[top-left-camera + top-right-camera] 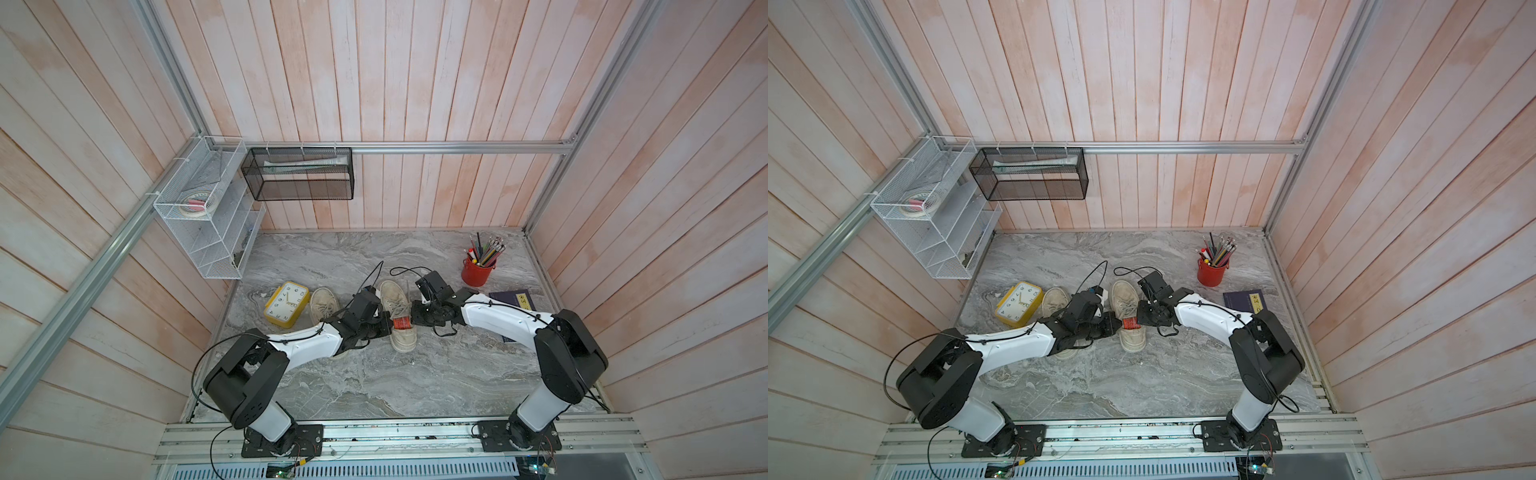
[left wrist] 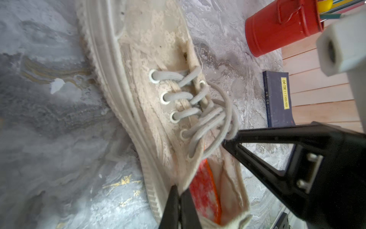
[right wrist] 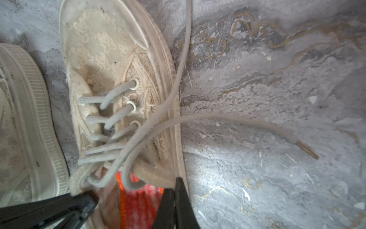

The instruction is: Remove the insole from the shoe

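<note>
A worn beige lace-up shoe (image 1: 397,301) (image 1: 1126,297) lies mid-table with its toe pointing away. A red-orange insole (image 1: 402,323) (image 2: 204,190) (image 3: 138,204) shows inside its opening. My left gripper (image 1: 388,327) (image 2: 179,193) is shut on the left wall of the shoe's opening. My right gripper (image 1: 414,318) (image 3: 175,190) is shut on the right wall of the opening. The insole lies flat between the two grips, and most of it is hidden under the laces (image 3: 126,142) and tongue. A loose lace end (image 3: 277,130) trails over the table.
A second beige shoe (image 1: 323,304) lies just left of the held one, partly under my left arm. A yellow clock (image 1: 286,309) is further left. A red pencil cup (image 1: 477,271) and a dark blue book (image 1: 515,300) are to the right. Wire shelves (image 1: 208,216) hang on the left wall.
</note>
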Robot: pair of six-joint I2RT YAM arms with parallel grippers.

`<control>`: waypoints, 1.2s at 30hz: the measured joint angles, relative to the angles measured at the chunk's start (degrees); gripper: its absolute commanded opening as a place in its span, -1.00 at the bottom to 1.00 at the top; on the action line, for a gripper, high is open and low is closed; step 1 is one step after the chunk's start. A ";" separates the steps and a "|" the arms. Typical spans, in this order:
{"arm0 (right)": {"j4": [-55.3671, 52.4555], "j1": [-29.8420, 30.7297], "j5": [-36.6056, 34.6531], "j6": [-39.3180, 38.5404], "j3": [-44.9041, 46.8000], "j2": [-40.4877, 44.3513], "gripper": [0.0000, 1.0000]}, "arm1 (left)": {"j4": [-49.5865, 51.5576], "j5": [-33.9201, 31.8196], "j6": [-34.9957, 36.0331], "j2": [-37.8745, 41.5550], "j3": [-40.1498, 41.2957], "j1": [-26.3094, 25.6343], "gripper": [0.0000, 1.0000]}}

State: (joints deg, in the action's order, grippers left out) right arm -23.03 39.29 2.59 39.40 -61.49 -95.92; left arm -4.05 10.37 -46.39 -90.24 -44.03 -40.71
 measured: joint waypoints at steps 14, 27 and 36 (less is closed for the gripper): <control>-9.29 7.10 -1.01 -2.73 -9.73 2.99 -0.55 | -5.81 -0.31 -3.37 -0.52 2.69 -0.98 -1.00; -11.98 7.30 0.26 -3.10 -9.70 -5.11 -0.01 | -6.05 -0.37 -4.33 -0.52 2.69 -0.98 -1.00; -13.75 7.28 -1.29 -3.41 -12.48 -9.84 0.16 | -5.79 -1.49 -5.86 -0.68 2.99 -0.96 -1.00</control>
State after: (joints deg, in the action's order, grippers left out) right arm -36.77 46.57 1.30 35.99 -73.97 -105.75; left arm -9.85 8.88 -52.25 -90.91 -41.04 -41.67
